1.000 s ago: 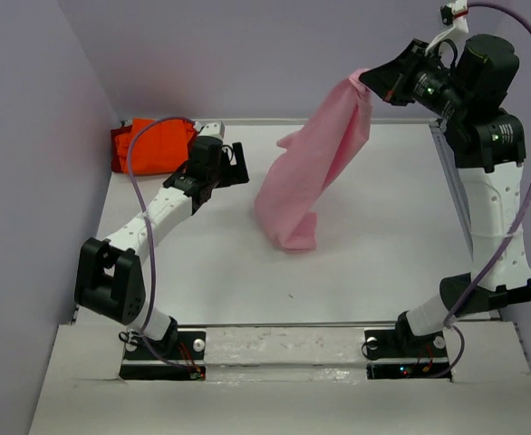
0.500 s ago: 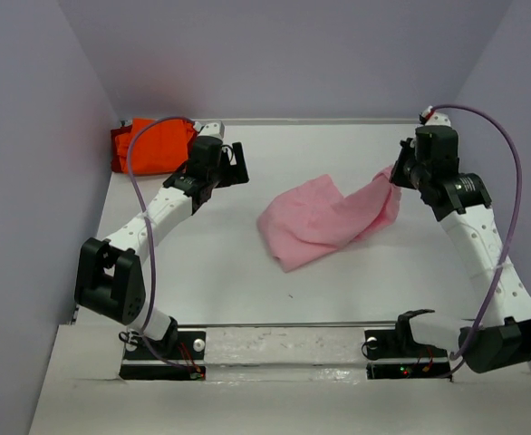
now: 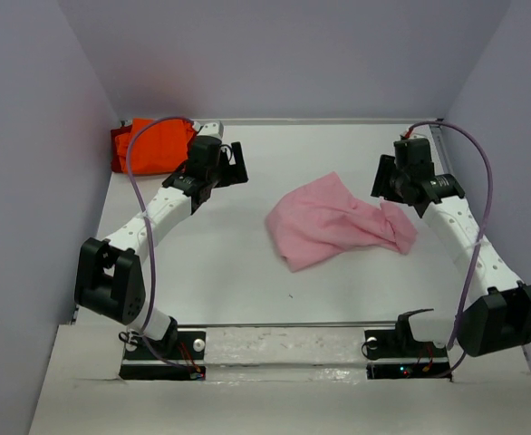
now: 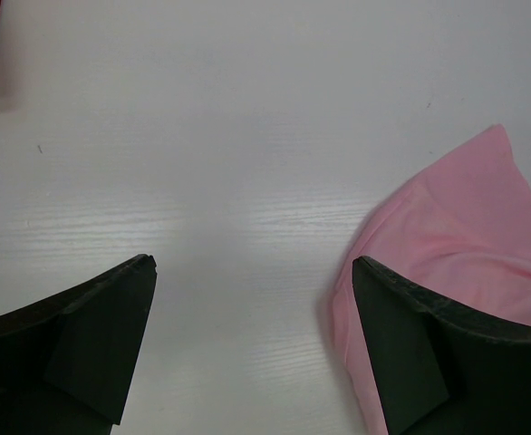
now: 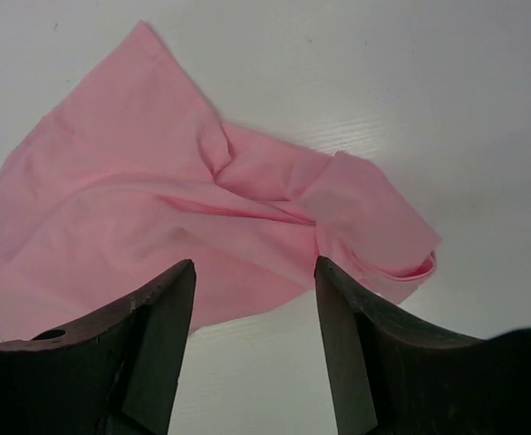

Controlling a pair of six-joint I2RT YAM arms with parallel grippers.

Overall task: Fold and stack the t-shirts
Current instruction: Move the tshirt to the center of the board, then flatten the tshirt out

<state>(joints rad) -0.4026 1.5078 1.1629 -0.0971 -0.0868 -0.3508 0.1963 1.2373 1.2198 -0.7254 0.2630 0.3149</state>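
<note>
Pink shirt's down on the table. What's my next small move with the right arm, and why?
Probably move the right end effector left toward the shirt's back corner, to pull it out flat. The pink t-shirt lies crumpled on the table, and that end effector hangs open above it, holding nothing.

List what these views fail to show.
- Orange shirts: top view, the left arm covers the pile's right edge; count unclear. Left wrist view cuts all but a corner off.
- Pink shirt: crumpled, so collar and sleeves unclear; left wrist view's right edge cuts it.
</note>
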